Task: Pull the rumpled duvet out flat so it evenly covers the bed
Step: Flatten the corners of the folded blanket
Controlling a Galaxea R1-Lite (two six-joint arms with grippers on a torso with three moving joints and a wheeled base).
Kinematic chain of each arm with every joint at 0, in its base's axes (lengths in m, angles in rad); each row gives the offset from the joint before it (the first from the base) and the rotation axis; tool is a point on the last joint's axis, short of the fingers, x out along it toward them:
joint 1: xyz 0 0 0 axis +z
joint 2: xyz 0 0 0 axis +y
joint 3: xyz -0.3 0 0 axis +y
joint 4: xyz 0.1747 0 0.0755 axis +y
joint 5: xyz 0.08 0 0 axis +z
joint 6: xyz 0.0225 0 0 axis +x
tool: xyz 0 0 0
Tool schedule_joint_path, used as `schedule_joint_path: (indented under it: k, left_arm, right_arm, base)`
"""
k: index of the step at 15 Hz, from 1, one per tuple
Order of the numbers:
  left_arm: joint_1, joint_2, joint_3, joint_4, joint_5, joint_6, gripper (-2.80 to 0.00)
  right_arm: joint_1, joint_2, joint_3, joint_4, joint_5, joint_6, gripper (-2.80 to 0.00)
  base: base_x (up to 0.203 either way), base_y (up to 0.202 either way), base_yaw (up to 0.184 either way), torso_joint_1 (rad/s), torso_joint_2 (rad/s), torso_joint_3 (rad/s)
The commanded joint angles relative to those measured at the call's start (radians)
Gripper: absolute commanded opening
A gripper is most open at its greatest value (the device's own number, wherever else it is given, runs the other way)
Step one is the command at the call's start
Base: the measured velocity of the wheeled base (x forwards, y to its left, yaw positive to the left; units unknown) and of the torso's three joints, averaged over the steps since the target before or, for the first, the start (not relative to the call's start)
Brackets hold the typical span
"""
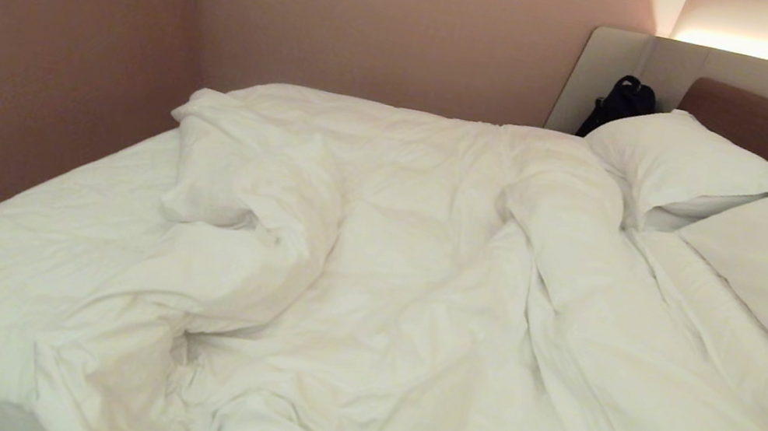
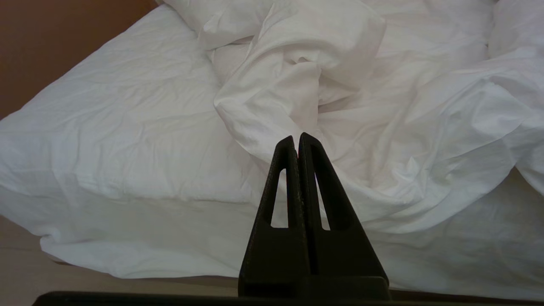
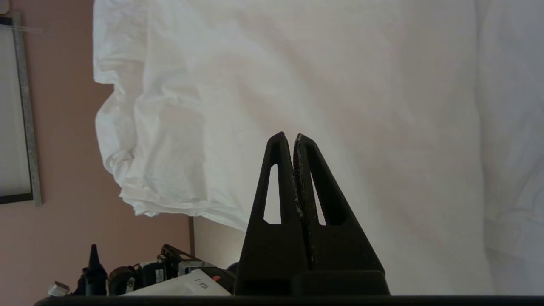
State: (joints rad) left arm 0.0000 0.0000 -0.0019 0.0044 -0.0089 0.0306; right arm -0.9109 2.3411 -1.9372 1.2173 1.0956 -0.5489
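A rumpled white duvet (image 1: pixel 376 261) lies bunched across the bed (image 1: pixel 12 261), nearer the right gripper (image 3: pixel 289 138), whose fingers press together empty beside it

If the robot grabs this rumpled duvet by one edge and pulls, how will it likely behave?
The duvet looks floppy: it lies in deep folds and a bunched ridge, so a pull would probably drag only the nearby part at first. Its puffy bulk suggests some drag over the fitted sheet. The loose cover may slip in a pinch.
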Motion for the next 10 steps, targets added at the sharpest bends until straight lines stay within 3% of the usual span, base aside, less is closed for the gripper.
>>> schedule_joint_path:
  k: [1, 10]
  left_arm:
    - [0.000, 0.000, -0.001, 0.000, 0.000, 0.000, -2.80]
    - [0.000, 0.000, 0.000, 0.000, 0.000, 0.000, -2.80]
  right_arm:
    - [0.009, 0.052, 0.000, -0.040, -0.009, 0.001, -2.80]
    - [0.096, 0.104, -0.001, -0.100, -0.067, 0.141, -2.80]
  base:
    - [0.000, 0.000, 0.000, 0.000, 0.00, 0.000]
    - [0.000, 0.000, 0.000, 0.000, 0.00, 0.000]
